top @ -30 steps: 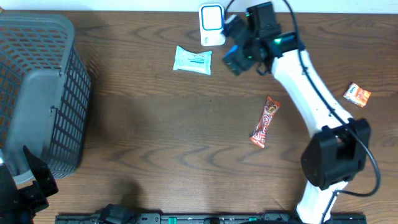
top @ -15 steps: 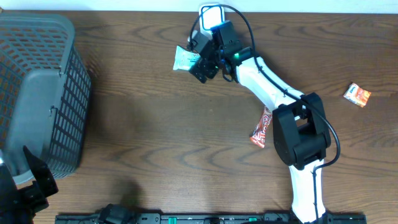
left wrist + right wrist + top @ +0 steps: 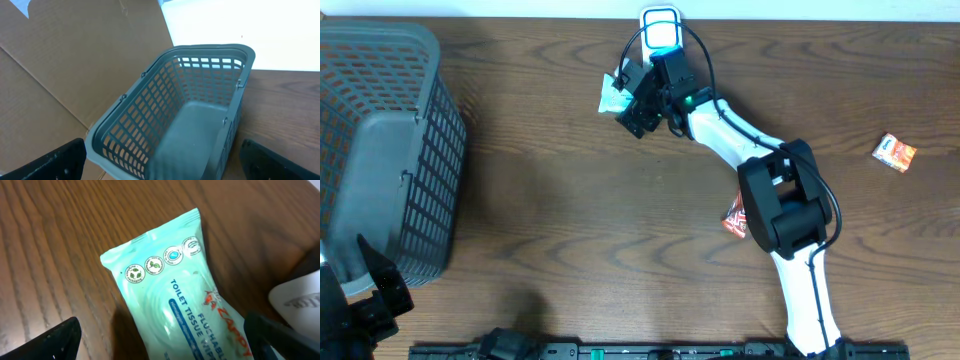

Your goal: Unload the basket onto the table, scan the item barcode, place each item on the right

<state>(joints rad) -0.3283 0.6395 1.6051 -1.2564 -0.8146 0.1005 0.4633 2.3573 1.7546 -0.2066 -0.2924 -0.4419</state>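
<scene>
A pale green pack of flushable toilet tissue wipes (image 3: 175,285) lies flat on the wooden table, label side up. My right gripper (image 3: 165,347) hangs open right over it, one finger on each side of the pack and not touching it. From overhead, the right gripper (image 3: 638,100) covers most of the pack (image 3: 611,96), just left of the white barcode scanner (image 3: 661,28) at the table's far edge. My left gripper (image 3: 380,290) is open at the front left, and in the left wrist view this gripper (image 3: 160,170) holds nothing.
A grey plastic basket (image 3: 430,120) stands at the left, and nearly all of it shows in the left wrist view. A red candy bar (image 3: 734,216) lies partly under my right arm. A small orange packet (image 3: 894,152) sits at the far right.
My right arm has swung left from beside the scanner to above the tissue pack, and its elbow has folded in. The left arm has not moved.
</scene>
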